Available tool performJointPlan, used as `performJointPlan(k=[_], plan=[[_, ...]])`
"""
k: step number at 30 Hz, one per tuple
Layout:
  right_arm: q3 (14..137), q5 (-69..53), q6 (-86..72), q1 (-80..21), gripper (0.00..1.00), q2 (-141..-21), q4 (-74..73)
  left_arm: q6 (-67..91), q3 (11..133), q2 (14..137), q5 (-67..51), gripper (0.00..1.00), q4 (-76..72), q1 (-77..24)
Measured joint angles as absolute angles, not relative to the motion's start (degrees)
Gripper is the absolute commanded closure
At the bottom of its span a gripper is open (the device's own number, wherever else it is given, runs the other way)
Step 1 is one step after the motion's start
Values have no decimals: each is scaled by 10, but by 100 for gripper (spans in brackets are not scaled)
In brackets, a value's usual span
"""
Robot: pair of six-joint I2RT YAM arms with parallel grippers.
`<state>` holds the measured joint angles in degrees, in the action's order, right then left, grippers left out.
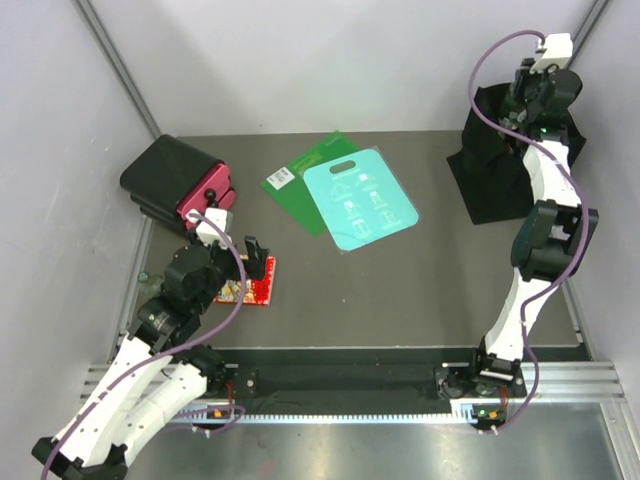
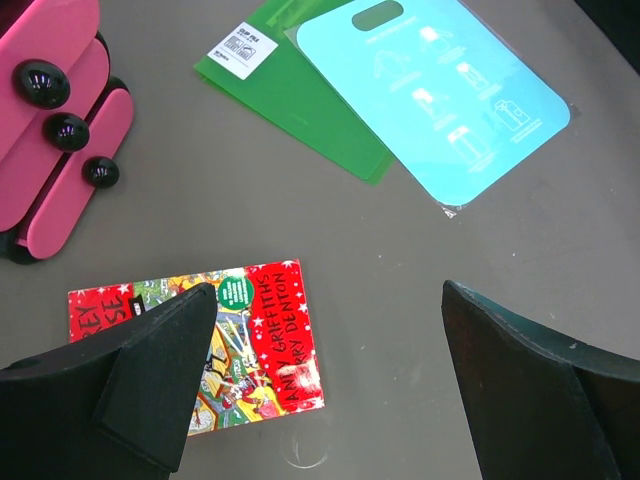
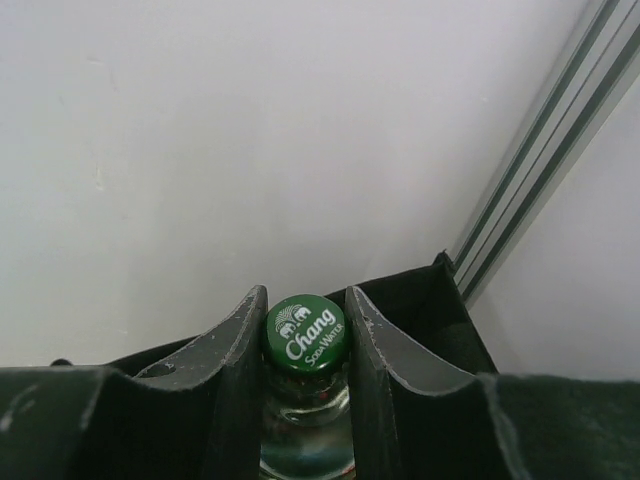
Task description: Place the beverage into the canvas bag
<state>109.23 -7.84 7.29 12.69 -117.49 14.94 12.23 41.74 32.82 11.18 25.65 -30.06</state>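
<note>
Nearest to us on the left, our left gripper [image 2: 328, 320] hangs over the table [image 2: 400, 260], jaws spread wide with nothing between them. Below it a red book [image 2: 265, 330] lies flat on the table, and in the wrist view one finger partly covers it. Farther back on the left sits a black hard case [image 1: 165, 175] with a pink face. Towards the middle a pale blue plastic sheet [image 1: 362, 205] overlaps a green sheet [image 1: 295, 180]. In the far right corner stands the black canvas bag [image 1: 490, 190], its soft sides upright. Our right gripper [image 3: 305, 300] reaches level over it, jaws closed on the top of a glass bottle [image 3: 305, 410], whose green cap [image 3: 305, 335] shows between the fingers. The bag's rim rises behind the fingers, but we cannot tell how deep the bottle sits in it
</note>
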Motion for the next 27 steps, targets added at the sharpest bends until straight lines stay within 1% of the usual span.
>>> performJointPlan(k=[3,11,22,27], plan=[[1090,-79,62,128,100,-1186,156,122,417,330,113,2,257,-301],[1040,-77,45,129,100,-1188,189,122,417,337,114,2,257,-301],[1035,-78,13,129,100,-1217,215,122,417,338,114,2,256,-300],[1035,-75,-1,129,97,-1234,214,122,417,339,113,2,256,-300]])
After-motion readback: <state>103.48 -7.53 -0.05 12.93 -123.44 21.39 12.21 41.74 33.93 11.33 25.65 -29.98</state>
